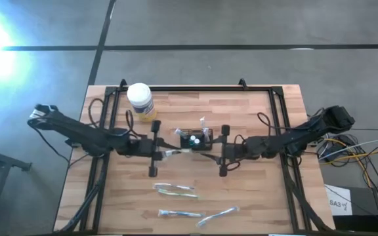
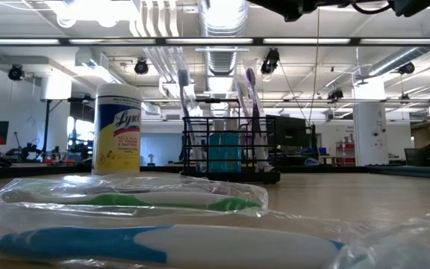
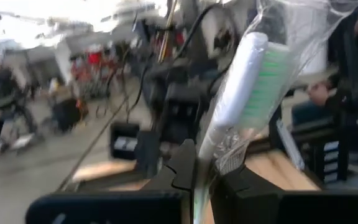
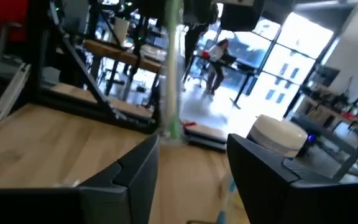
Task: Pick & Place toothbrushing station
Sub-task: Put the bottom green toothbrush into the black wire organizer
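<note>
The white-lidded jar [image 2: 118,128] reads "Lysol"; four wrapped toothbrushes [image 1: 174,191] lie on the table [image 1: 254,190]. My left gripper [image 3: 205,180] clamps a fifth wrapped toothbrush [image 3: 244,93], my right gripper [image 4: 191,168] stands apart, and the toothbrushing station [image 1: 195,140] sits between them at the table's middle.

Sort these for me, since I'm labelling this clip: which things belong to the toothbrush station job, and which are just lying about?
Belonging to the job:
- black wire-mesh caddy, mid-table
- wrapped toothbrush, held in the shut left gripper
- right gripper, open beside the caddy
- wrapped toothbrushes on the near table

Lying about:
- white-lidded wipes jar, behind the caddy
- person in the room
</note>
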Tool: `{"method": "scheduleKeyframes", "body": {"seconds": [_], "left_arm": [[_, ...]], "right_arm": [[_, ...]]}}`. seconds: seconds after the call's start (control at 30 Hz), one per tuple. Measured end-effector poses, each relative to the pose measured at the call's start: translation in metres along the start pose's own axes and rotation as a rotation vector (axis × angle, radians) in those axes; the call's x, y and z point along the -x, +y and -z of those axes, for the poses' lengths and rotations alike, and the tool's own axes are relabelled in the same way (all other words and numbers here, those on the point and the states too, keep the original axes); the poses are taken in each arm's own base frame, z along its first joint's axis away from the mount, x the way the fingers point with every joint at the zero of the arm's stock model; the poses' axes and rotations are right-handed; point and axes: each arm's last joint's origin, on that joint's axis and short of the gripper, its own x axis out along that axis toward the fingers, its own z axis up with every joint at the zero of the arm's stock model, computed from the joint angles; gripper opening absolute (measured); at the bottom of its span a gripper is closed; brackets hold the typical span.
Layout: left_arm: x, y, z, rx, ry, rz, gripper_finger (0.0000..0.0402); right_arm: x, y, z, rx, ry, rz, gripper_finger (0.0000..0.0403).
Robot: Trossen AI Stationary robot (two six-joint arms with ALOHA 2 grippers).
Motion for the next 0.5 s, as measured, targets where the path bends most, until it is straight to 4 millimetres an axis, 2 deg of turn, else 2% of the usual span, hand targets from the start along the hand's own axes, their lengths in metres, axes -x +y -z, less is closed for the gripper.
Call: {"method": "scheduleKeyframes", "body": {"seconds": [0.07, 0.2, 0.4, 0.5], "left_arm": [[0.011, 0.004, 0.000, 0.012, 0.049, -0.020, 0.0021], [0.031, 0.009, 0.002, 0.070, 0.021, -0.008, 0.0021], [0.055, 0.011, 0.023, 0.063, 0.085, 0.008, 0.0021], [0.065, 0.011, 0.036, 0.065, 0.095, 0.006, 0.0021]], "right_arm": [[0.006, -0.002, -0.002, -0.028, 0.009, -0.031, 0.0188], [0.023, -0.007, -0.010, -0.116, -0.061, -0.168, 0.0163], [0.059, -0.022, -0.026, -0.133, -0.122, -0.380, 0.0080], [0.075, -0.029, -0.024, -0.131, -0.177, -0.444, 0.0033]]}}
